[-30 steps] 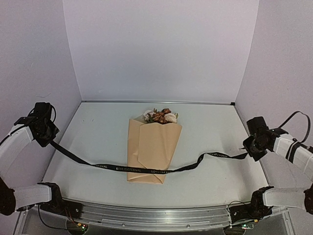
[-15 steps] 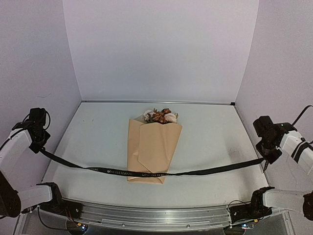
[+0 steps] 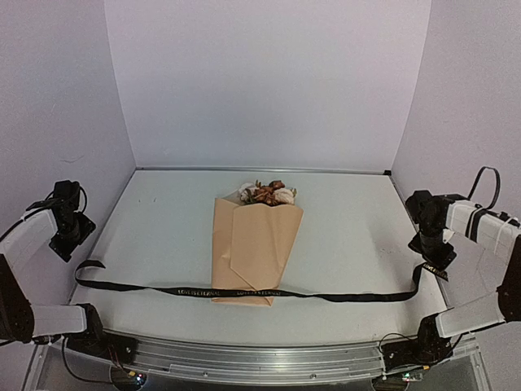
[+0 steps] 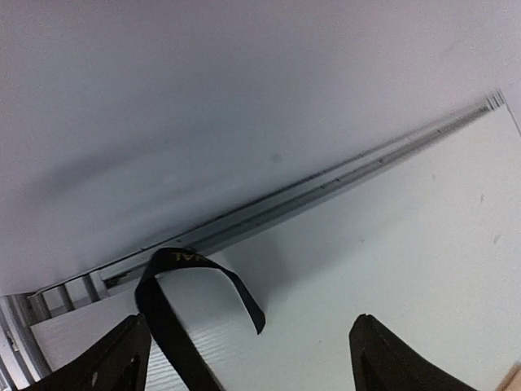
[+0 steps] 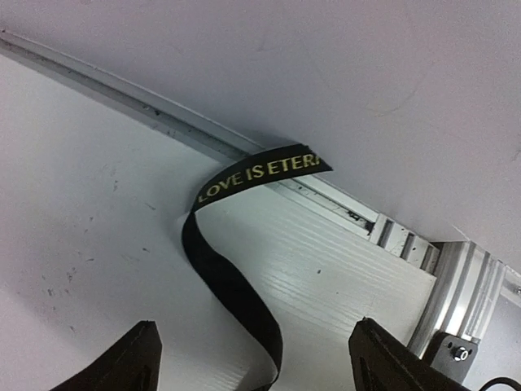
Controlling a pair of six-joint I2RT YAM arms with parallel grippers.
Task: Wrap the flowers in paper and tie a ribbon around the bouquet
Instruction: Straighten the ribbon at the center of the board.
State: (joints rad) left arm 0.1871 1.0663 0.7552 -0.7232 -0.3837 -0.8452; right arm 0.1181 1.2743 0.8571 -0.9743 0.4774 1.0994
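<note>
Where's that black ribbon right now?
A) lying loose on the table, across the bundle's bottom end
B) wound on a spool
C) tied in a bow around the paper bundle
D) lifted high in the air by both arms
A: the ribbon lies slack on the table, crossing over the lower end of the bouquet, untied, while the left end effector and right end effector stand open at its ends.

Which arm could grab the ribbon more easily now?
Probably right: the ribbon runs centred in the open right gripper; at the left gripper it sits off-centre, beside one finger.
</note>
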